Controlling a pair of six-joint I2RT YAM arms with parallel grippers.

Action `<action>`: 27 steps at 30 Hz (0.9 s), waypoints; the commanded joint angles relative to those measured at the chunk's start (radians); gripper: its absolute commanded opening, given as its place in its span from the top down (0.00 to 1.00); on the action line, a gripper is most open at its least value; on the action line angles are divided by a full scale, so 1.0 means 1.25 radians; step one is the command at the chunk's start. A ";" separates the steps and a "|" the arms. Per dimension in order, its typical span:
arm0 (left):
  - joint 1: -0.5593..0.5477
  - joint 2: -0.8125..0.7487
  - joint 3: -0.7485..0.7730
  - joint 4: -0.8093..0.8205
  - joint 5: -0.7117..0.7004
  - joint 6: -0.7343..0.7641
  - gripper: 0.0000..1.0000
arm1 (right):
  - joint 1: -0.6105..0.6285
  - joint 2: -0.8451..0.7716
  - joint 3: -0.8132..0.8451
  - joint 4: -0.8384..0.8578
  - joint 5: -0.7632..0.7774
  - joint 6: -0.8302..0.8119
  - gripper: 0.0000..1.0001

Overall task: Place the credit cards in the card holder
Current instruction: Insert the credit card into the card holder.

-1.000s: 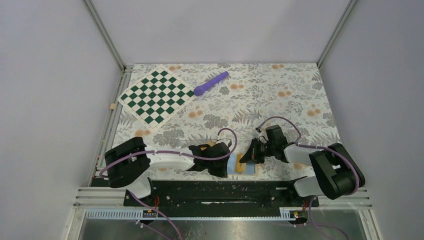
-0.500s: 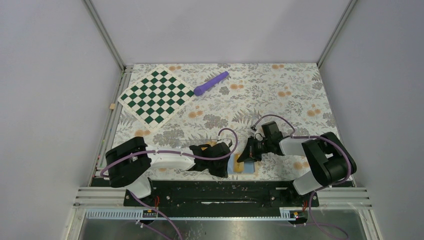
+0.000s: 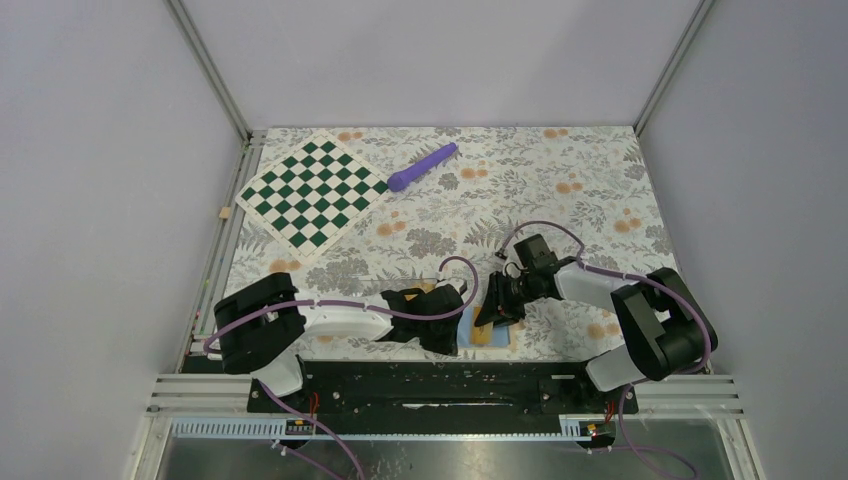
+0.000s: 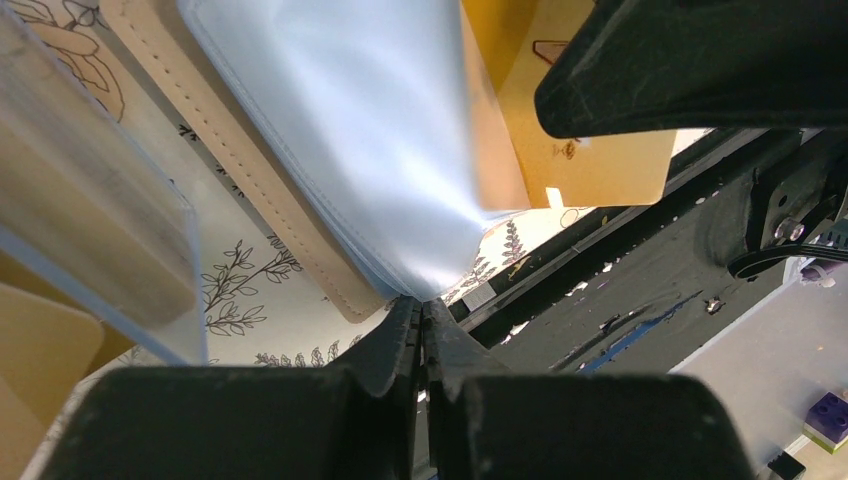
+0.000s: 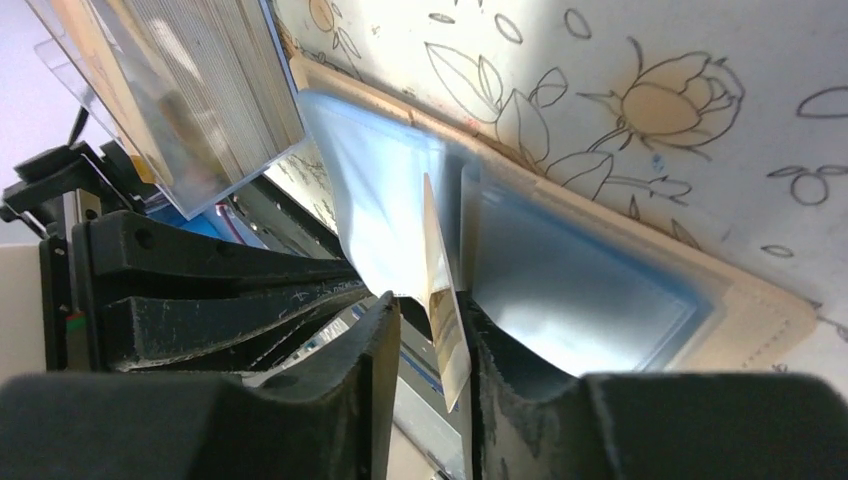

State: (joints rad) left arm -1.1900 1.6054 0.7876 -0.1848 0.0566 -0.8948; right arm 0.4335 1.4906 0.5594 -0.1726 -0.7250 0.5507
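The card holder (image 3: 502,340) lies open on the floral surface (image 3: 560,200), tan outside down and light blue pockets facing up, between the two arms. The left gripper (image 4: 421,308) comes at the card holder from its left side. Its jaws are pinched tight on the edge of one light blue pocket flap and hold that flap raised off the tan backing, as the left wrist view shows.

The right gripper (image 5: 432,305) reaches over the card holder from its right side. Its jaws stand narrow and are opening, with a credit card (image 5: 447,345) loose between them. In the right wrist view the card is edge-on and tilted, and its far end lies between two blue pocket layers. In the left wrist view the same orange-yellow card sits partly behind the raised flap, and the rest sticks out past the card holder.

A clear plastic case (image 5: 190,90) lies just beside the card holder's tan edge, with orange-yellow shapes showing through it. Well beyond the card holder, toward the far left, lie a green-and-white checkered mat (image 3: 312,190) and a purple tool (image 3: 422,166). The tool's end is just beside the mat's corner.
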 commanded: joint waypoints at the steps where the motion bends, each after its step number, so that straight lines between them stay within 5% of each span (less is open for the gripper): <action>1: -0.007 0.023 0.011 -0.011 -0.009 0.010 0.96 | 0.024 -0.023 0.048 -0.110 0.069 -0.040 0.64; 16: -0.008 0.026 0.012 -0.016 -0.009 0.013 0.97 | 0.053 -0.014 0.083 -0.148 0.134 -0.037 0.55; 27: -0.009 0.029 0.012 -0.016 -0.009 0.012 0.98 | 0.052 -0.130 0.016 -0.076 0.138 0.036 0.64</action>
State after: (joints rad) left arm -1.1919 1.6104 0.7925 -0.1848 0.0566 -0.8944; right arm 0.4911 1.3834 0.5926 -0.2939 -0.5827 0.5629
